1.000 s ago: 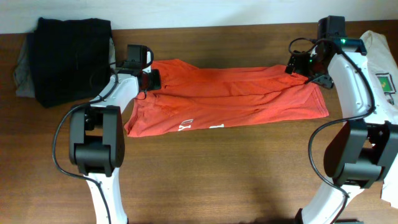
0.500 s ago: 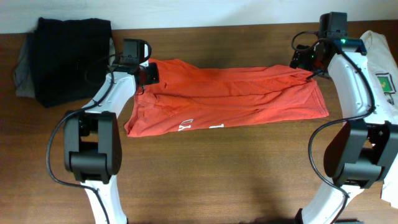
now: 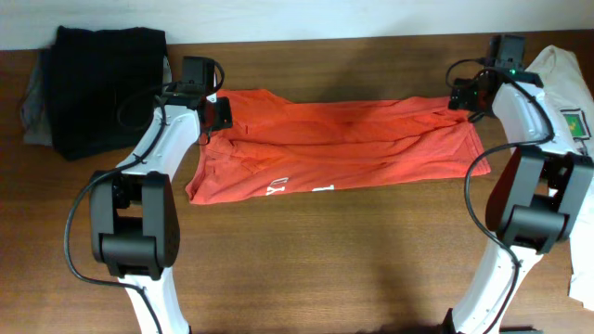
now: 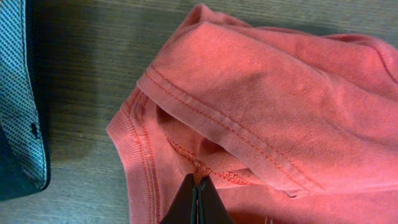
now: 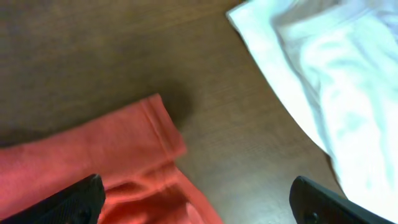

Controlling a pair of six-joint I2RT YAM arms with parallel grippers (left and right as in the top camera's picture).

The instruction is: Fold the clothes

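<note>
The red-orange T-shirt (image 3: 339, 148) lies folded lengthwise across the table, white lettering along its front edge. My left gripper (image 3: 220, 113) sits at its far left corner; in the left wrist view the jaws (image 4: 196, 186) are shut on a seam of the red-orange T-shirt (image 4: 261, 99). My right gripper (image 3: 461, 96) is at the shirt's far right corner; its fingers (image 5: 199, 205) are wide open, nothing between them, above the shirt's sleeve (image 5: 124, 155). A white T-shirt (image 3: 571, 102) with a green emblem lies at the right edge, also in the right wrist view (image 5: 329, 81).
A pile of black cloth (image 3: 107, 83) over grey cloth lies at the far left corner; its grey edge (image 4: 18, 99) shows in the left wrist view. The brown wooden table (image 3: 325, 269) runs in front of the shirt.
The right gripper moved down and to the right. The left gripper shifted slightly back with the left corner. The shirt stays creased and loosely folded.
</note>
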